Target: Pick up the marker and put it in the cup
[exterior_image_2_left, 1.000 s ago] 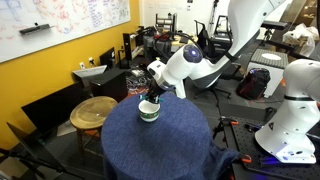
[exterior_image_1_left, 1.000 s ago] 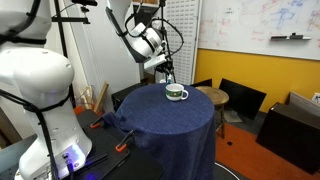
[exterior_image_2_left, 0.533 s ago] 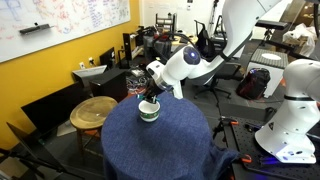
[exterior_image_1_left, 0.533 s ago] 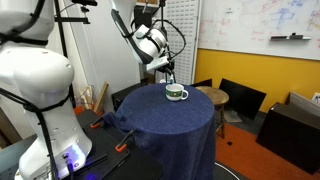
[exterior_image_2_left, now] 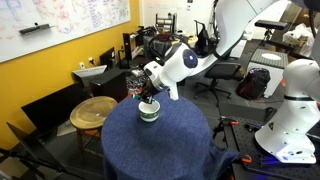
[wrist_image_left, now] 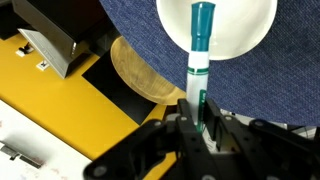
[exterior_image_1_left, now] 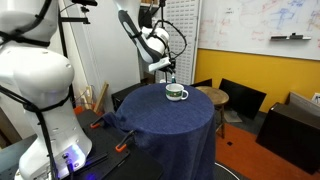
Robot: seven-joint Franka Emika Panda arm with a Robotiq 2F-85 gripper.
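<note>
The cup is a short white mug with a dark green band, standing on the blue-cloth round table; it also shows in an exterior view. My gripper is shut on the marker, which has a white body and a teal end. In the wrist view the marker points at the cup's white inside, its teal end over the opening. In both exterior views the gripper hangs just above the cup; the marker is small but visible there.
A round wooden stool stands beside the table, also in the wrist view. Black chairs and a yellow wall lie beyond. A white robot body stands near the table.
The arm has shifted slightly toward the cup with the marker still held. The cup has not moved.
</note>
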